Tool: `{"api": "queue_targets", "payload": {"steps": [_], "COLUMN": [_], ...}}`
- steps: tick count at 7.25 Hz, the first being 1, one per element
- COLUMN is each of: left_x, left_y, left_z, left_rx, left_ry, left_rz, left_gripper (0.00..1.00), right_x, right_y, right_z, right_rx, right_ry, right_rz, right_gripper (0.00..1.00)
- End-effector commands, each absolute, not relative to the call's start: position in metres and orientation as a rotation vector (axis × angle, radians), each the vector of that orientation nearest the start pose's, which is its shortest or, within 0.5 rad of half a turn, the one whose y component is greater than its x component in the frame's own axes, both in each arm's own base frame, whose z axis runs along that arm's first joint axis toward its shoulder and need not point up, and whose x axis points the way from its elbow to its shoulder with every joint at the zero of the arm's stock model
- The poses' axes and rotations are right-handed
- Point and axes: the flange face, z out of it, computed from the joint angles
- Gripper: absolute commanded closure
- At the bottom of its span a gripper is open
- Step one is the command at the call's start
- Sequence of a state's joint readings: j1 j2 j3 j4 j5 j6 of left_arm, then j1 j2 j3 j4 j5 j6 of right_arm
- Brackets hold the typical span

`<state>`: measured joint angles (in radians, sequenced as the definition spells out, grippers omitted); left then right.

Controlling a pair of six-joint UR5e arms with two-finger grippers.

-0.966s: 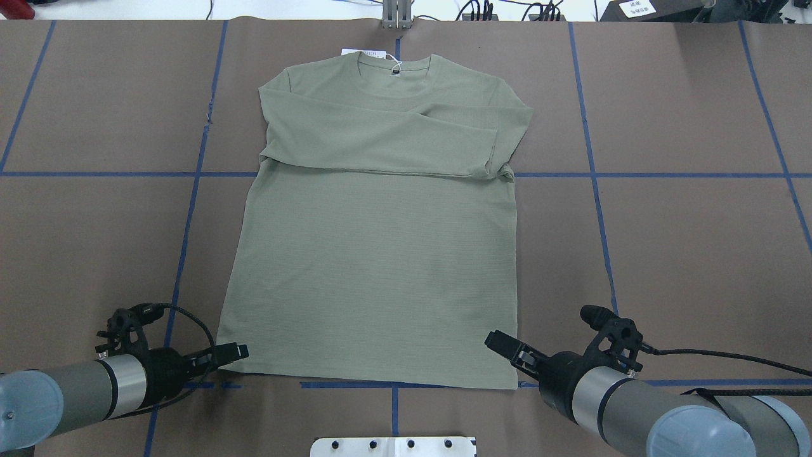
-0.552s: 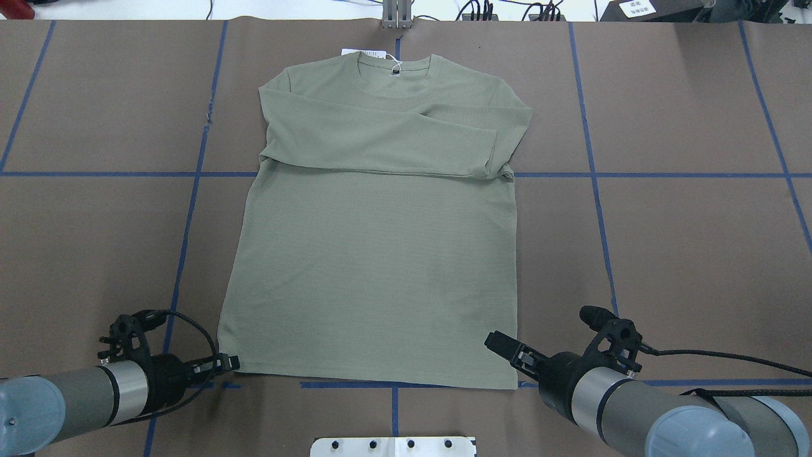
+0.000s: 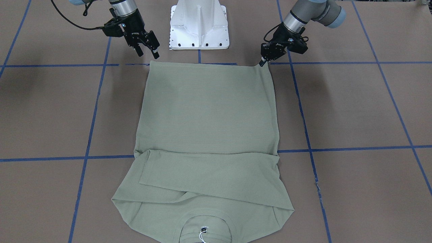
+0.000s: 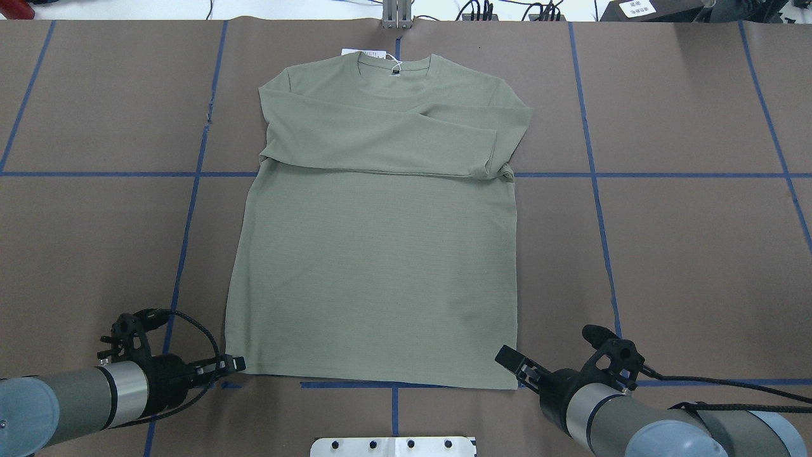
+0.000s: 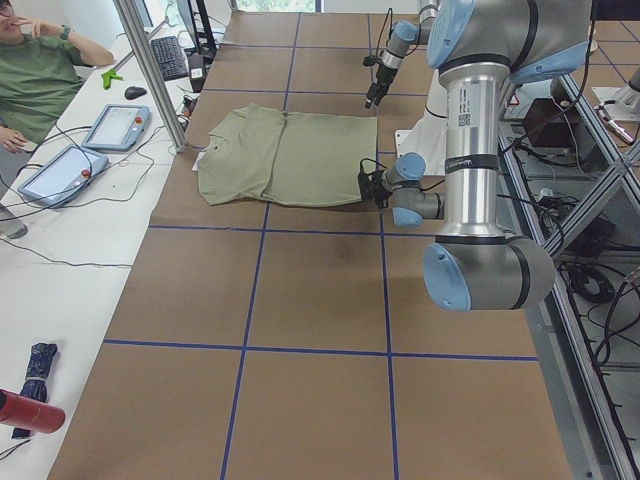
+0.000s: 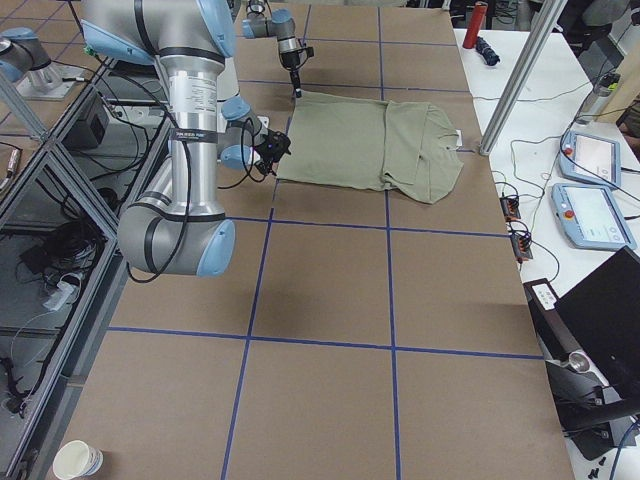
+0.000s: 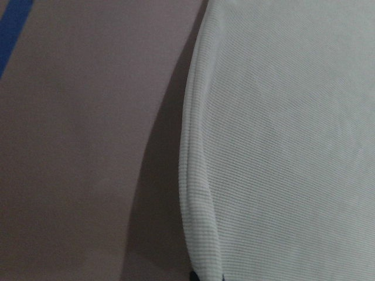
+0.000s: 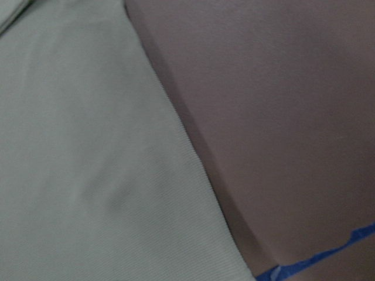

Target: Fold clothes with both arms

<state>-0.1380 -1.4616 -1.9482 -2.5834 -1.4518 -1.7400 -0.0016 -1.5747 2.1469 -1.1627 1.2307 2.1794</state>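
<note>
Brown-papered table (image 4: 698, 254) holds a sage shirt (image 4: 374, 266); overhead best shows its white hang tag (image 4: 363, 52), unreadable. Left gripper (image 4: 238, 363) pinches the seven-o'clock hem corner; right gripper (image 4: 505, 357) gapes at five.

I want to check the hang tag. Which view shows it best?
Overhead exterior: the hang tag lies white beyond the collar, partly hidden. Front-facing shows only its string; side views a speck; wrist views nothing.

Silver arms (image 4: 76, 397), blue-capped joints (image 4: 25, 412), black hands (image 4: 240, 363), seemingly braided cables (image 4: 698, 379).
</note>
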Motion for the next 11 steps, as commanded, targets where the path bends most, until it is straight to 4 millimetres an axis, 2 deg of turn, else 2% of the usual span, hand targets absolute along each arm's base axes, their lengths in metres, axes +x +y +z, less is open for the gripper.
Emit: {"api": "queue_targets", "payload": {"steps": [1, 4, 8, 11], "left_x": [0.43, 0.432, 0.432, 0.433], "left_y": [-0.205, -0.205, -0.204, -0.205], "left_z": [0.4, 0.395, 0.392, 0.39], "left_rx": [0.068, 0.068, 0.065, 0.067], "left_ry": [1.317, 1.326, 1.334, 1.338], "left_rz": [-0.329, -0.328, -0.328, -0.328], "left_gripper": [1.0, 1.0, 1.0, 1.0], "right_x": [-0.474, -0.486, -0.497, -0.504], "right_y": [-0.145, -0.141, -0.146, -0.15], "right_z": [0.357, 0.363, 0.344, 0.353], "right_rx": [-0.058, -0.039, 0.036, 0.077], "right_ry": [-0.984, -0.978, -1.036, -1.011], "right_rz": [0.808, 0.799, 0.808, 0.765], "right_gripper": [0.04, 0.08, 0.09, 0.11]}}
